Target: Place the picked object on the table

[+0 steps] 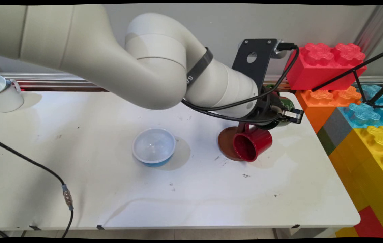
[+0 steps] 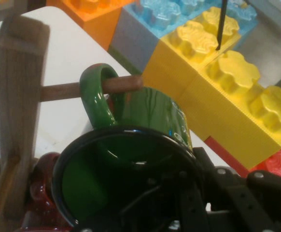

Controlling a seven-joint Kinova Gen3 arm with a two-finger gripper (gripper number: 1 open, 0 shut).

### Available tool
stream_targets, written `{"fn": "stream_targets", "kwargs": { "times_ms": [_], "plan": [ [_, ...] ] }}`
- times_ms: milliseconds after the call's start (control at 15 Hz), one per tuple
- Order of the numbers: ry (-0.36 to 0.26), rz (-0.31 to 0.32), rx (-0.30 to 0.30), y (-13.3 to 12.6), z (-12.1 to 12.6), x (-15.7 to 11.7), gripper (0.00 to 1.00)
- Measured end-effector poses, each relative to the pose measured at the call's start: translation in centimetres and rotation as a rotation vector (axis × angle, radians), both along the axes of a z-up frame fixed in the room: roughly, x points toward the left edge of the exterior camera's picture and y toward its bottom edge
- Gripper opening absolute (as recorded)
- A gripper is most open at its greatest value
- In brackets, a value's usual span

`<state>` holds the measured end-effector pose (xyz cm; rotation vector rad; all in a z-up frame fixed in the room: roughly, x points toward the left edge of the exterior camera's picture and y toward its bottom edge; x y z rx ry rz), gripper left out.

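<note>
My gripper (image 1: 279,113) is shut on the rim of a green mug (image 2: 150,121), with one finger inside the mug and one outside. In the hand view the green mug's handle (image 2: 97,92) is looped over a wooden peg (image 2: 126,83) that sticks out from the upright post (image 2: 20,96) of a wooden mug tree. A red mug (image 1: 253,145) hangs lower on the same tree, mouth towards the camera, above the tree's round brown base (image 1: 226,141). In the main view the arm hides most of the green mug (image 1: 285,103) and the post.
A white-and-blue bowl (image 1: 153,146) stands mid-table. A white mug (image 1: 1,92) sits at the far left corner. A wall of big toy bricks (image 1: 363,118) lines the table's right edge, close to the gripper. A black cable (image 1: 26,162) crosses the front left.
</note>
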<state>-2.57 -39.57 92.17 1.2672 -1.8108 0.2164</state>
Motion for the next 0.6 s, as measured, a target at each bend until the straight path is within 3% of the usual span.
{"fn": "stream_targets", "kwargs": {
  "times_ms": [600],
  "plan": [
    [0.03,-0.051,-0.024,0.7,1.7,-0.1,0.0]
  ]
}}
